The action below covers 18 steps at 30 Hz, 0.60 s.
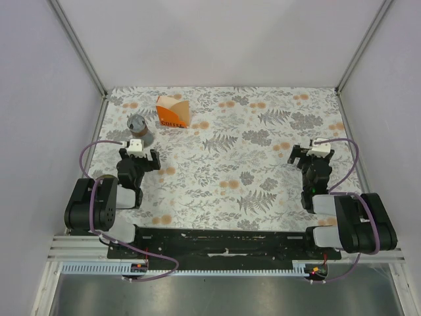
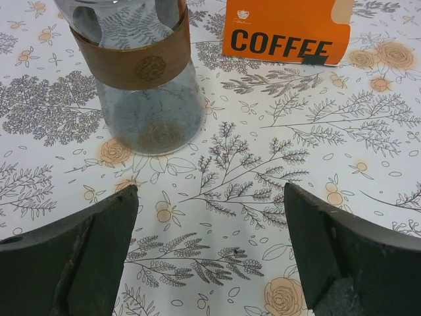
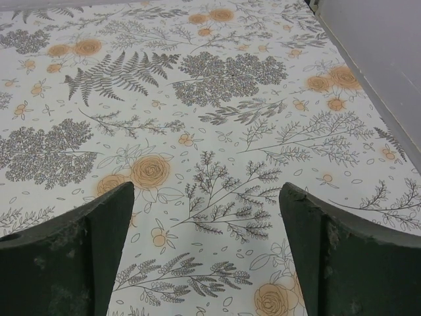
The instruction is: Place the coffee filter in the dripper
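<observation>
The dripper [image 1: 138, 124] is a smoky translucent glass vessel with a brown band round its neck, standing upright at the far left of the table. In the left wrist view the dripper [image 2: 141, 79] stands close ahead, a little left of centre, its top cut off. My left gripper [image 1: 139, 153] [image 2: 210, 197] sits just short of it, open, with only tablecloth between the fingers. My right gripper [image 1: 309, 157] [image 3: 207, 191] is open over bare cloth at the right. The coffee filter is not separately visible; pale tan shows at the open top of the orange carton [image 1: 173, 112].
The orange and white carton [image 2: 286, 29], printed COFFEE, stands right of the dripper, near the back. A floral cloth [image 1: 250, 164] covers the table. Grey walls with metal posts [image 1: 358, 46] close in the left, right and back sides.
</observation>
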Available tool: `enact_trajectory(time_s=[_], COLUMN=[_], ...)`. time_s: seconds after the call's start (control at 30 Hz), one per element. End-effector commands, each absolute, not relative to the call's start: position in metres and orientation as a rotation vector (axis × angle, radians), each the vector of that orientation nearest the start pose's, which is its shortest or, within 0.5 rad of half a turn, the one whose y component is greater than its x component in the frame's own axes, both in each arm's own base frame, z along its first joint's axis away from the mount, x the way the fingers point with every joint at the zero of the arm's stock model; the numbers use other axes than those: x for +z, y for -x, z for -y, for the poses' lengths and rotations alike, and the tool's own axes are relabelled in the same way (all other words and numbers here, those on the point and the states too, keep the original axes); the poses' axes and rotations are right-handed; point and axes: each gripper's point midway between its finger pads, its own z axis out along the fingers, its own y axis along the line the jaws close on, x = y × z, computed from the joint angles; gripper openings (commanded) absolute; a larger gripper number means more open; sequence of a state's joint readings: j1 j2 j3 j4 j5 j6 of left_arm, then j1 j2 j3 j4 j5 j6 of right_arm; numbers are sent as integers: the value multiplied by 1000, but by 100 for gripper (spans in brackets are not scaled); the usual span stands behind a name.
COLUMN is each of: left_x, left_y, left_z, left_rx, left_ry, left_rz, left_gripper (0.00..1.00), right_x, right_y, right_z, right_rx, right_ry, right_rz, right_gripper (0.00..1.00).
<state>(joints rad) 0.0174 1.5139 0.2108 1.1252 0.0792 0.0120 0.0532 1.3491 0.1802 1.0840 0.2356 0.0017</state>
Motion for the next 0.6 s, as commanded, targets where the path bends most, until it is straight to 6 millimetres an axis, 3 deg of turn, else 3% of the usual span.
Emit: enact_trajectory(time_s=[0.0,0.13,0.27,0.37,0.5,0.57], left_x=[94,94,96,110,113,119], left_y=[-377,-376,-375,-377,-388,-393], left_z=[3,3,4,17,30,41], left_rx=[-21,-21,-27,-68,-134,-199], left_ry=[-44,-47,-50,-132,-221,-286], left_rz=[-1665,-1668,-1659,-1651,-1775,-1850], left_gripper=[100,100,99,99,98,93], right_x=[141,169,200,221,247,255], right_y=[-364,-370,-377,-378,-375,-369], right_z=[18,17,-13,-33,-51,-62], right_rx=[-143,-112,38,143,257,313], right_ry=[-113,-146,-50,4,50,86], right_rz=[-1592,-1652,-1746,-1800,-1814,-1816], right_gripper=[98,98,98,98,98,98])
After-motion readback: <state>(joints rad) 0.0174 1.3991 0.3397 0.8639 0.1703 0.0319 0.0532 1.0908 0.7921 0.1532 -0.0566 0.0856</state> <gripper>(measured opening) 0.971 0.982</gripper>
